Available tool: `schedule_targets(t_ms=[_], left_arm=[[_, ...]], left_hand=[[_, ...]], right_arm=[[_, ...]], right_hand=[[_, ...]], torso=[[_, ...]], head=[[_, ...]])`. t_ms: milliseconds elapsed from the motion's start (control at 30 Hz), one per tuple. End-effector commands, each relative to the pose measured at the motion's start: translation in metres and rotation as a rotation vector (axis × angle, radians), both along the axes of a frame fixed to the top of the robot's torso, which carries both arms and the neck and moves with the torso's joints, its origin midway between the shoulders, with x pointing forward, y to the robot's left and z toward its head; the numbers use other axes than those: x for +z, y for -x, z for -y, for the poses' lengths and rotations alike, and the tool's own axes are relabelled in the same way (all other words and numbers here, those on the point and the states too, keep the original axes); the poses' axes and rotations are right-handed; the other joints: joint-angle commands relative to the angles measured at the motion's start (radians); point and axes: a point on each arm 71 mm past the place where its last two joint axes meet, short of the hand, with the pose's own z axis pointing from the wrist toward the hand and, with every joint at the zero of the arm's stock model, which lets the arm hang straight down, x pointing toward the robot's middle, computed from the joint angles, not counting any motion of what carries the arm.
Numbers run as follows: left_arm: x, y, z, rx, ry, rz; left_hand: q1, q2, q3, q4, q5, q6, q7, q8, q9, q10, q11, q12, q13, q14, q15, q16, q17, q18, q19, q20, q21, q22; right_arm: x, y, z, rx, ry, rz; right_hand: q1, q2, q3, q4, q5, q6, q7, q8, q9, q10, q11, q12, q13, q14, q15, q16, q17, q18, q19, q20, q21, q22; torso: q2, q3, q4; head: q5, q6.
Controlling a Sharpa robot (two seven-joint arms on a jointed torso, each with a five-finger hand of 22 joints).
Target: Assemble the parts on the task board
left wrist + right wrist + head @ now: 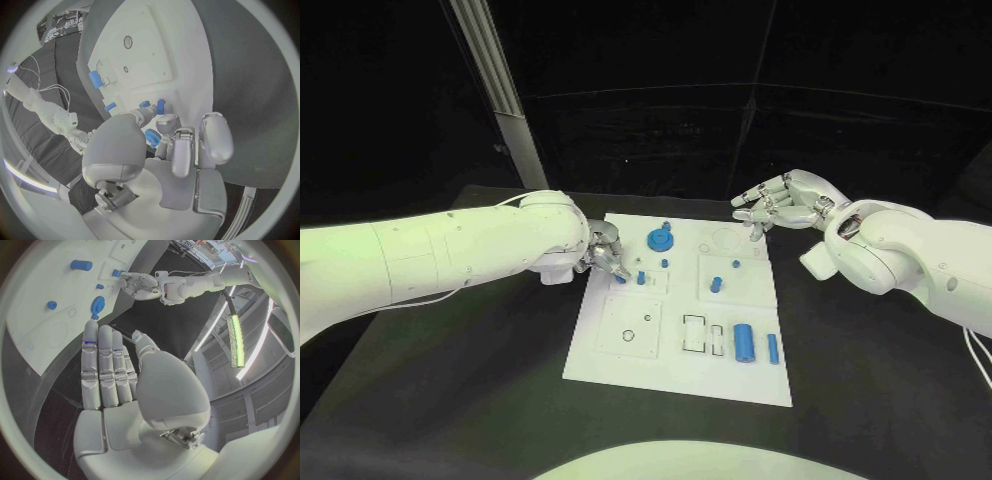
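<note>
The white task board [625, 350] lies in the middle of the black table. My left hand [606, 255] is at the board's left edge with its fingers curled. Its thumb and a fingertip pinch a small blue peg [620, 279] [160, 106] above the board. A second small peg [642, 279] [145, 104] stands nearby. A round blue disc [661, 239] [98, 304] sits near the far edge. My right hand [783, 205] [112, 370] hovers over the far right corner, fingers stretched out and holding nothing.
More blue parts are on the board: a short piece [717, 284] mid-right, a cylinder [744, 342] and a thin bar [772, 348] near the front right, beside rectangular slots [695, 333]. A pale post [495, 80] rises behind the table's far left.
</note>
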Motion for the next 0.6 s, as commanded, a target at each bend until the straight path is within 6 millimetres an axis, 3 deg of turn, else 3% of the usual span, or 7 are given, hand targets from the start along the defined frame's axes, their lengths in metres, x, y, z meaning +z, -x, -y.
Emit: schedule_targets(t_ms=[33,367,600], left_arm=[[0.004,-0.001,0.000,0.024,0.033,0.062],[0.010,0.005,-0.006,0.068,0.095,0.149],[0.003,0.010,-0.008,0.076,0.102,0.147]], left_hand=[[0.007,0.014,0.052,-0.060,0.003,0.002,-0.005,0.008,0.002,0.011,-0.002,0.009,0.007,0.106,-0.010,0.003,0.263,-0.002,0.005,-0.003,0.005,0.006],[0.011,0.014,0.053,-0.065,0.003,0.005,-0.007,0.010,0.002,0.017,-0.003,0.014,0.013,0.106,-0.011,0.003,0.263,-0.003,0.009,-0.004,0.010,0.013],[0.012,0.014,0.054,-0.066,0.003,0.005,-0.007,0.010,0.002,0.019,-0.004,0.015,0.016,0.106,-0.012,0.003,0.263,-0.004,0.010,-0.005,0.012,0.016]], right_arm=[[0.001,0.000,-0.001,0.008,-0.003,0.004],[0.001,0.000,0.000,0.008,-0.003,0.003],[0.001,0.000,0.000,0.008,-0.002,0.002]], right_hand=[[0.005,0.005,-0.001,0.004,0.005,-0.005,-0.001,0.005,0.002,-0.007,0.001,0.003,0.001,-0.006,-0.002,0.006,0.001,0.001,-0.006,0.000,0.003,0.001],[0.004,0.006,-0.002,0.004,0.005,-0.005,-0.001,0.005,0.002,-0.007,0.001,0.004,0.001,-0.007,-0.002,0.006,0.001,0.001,-0.006,0.000,0.003,0.001],[0.004,0.006,-0.002,0.004,0.005,-0.005,-0.001,0.005,0.002,-0.007,0.001,0.004,0.001,-0.007,-0.002,0.006,0.001,0.001,-0.006,0.000,0.003,0.001]], torso=[[0.000,-0.0002,0.0008],[-0.001,0.0002,0.0024],[0.000,-0.0003,0.0009]], head=[[0.000,-0.001],[0.002,-0.002],[0.005,-0.003]])
